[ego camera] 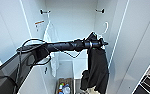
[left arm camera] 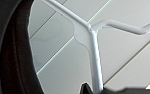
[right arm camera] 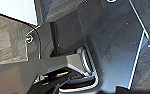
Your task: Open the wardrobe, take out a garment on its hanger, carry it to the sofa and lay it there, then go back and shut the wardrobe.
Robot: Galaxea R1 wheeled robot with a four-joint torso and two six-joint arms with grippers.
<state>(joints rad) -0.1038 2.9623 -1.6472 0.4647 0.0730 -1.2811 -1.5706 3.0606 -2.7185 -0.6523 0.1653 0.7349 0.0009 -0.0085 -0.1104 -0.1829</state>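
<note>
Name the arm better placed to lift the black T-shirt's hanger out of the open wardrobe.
Left. Its hand is already at the thin white hanger carrying the black short-sleeved T-shirt, inside the tall white wardrobe.

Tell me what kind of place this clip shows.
Likely a bedroom or dressing corner: an open white wardrobe with black wall hooks, a white T-shirt hanging inside, and a black T-shirt on a hanger.

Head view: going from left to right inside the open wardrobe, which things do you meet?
White T-shirt hanging on the left → left end effector at the hanger → black T-shirt hanging beneath it.
</note>
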